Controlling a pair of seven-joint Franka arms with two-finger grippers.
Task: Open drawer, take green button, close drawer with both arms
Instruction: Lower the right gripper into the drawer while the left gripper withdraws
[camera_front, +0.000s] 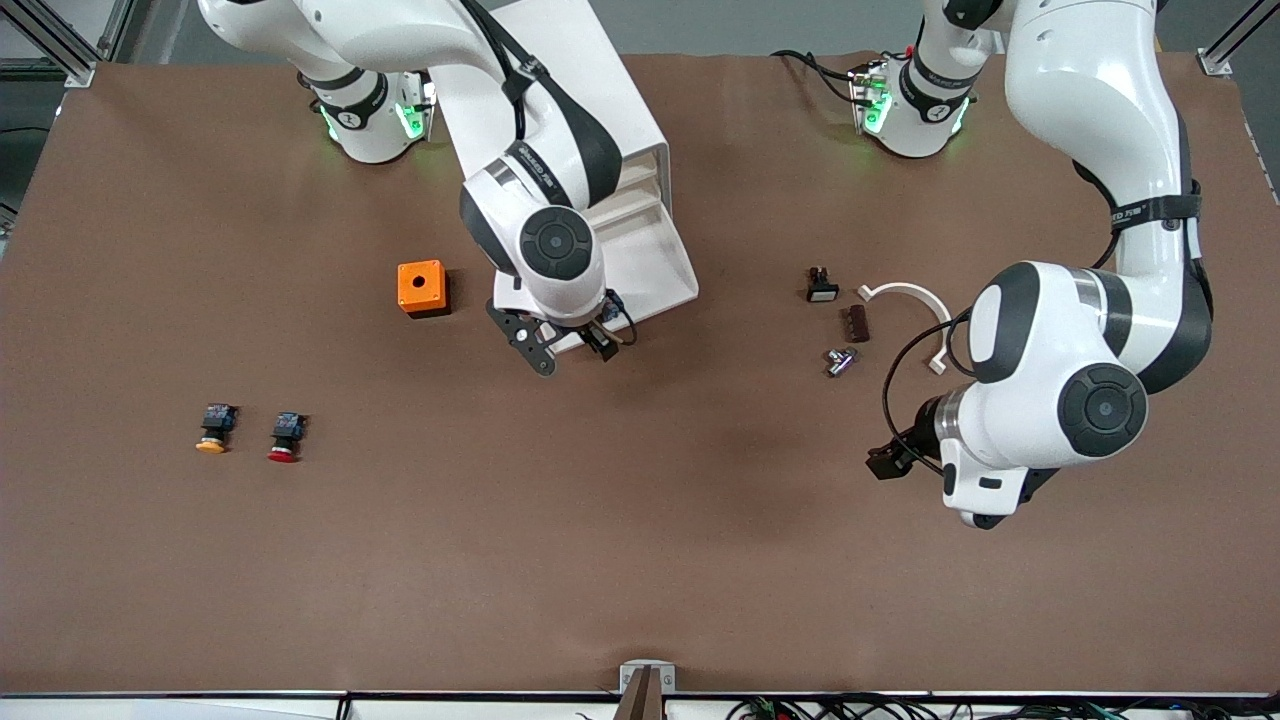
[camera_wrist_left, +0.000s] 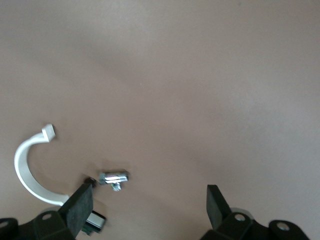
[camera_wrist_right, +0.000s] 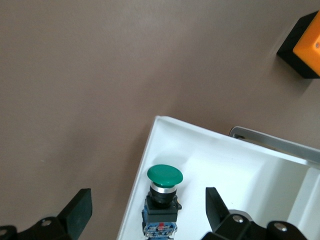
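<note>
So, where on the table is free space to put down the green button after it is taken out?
Bare brown table lies nearer the front camera than the open drawer. Another patch lies between the drawer and the black part. Crowded: around the white clip near the left tool, and the right tool over the button.

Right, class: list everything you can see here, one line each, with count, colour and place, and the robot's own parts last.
Cabinet: one, white, between the arm bases.
Drawer: one, white, pulled open.
Button: one, green cap, in the drawer.
Box: one, orange, beside the drawer.
Loose buttons: two, yellow-orange cap, red cap, right arm's end.
Curved clip: one, white, left arm's end.
Small parts: three, dark or metallic, beside the clip.
Right gripper: open over the drawer's front.
Left gripper: open over bare table.
</note>
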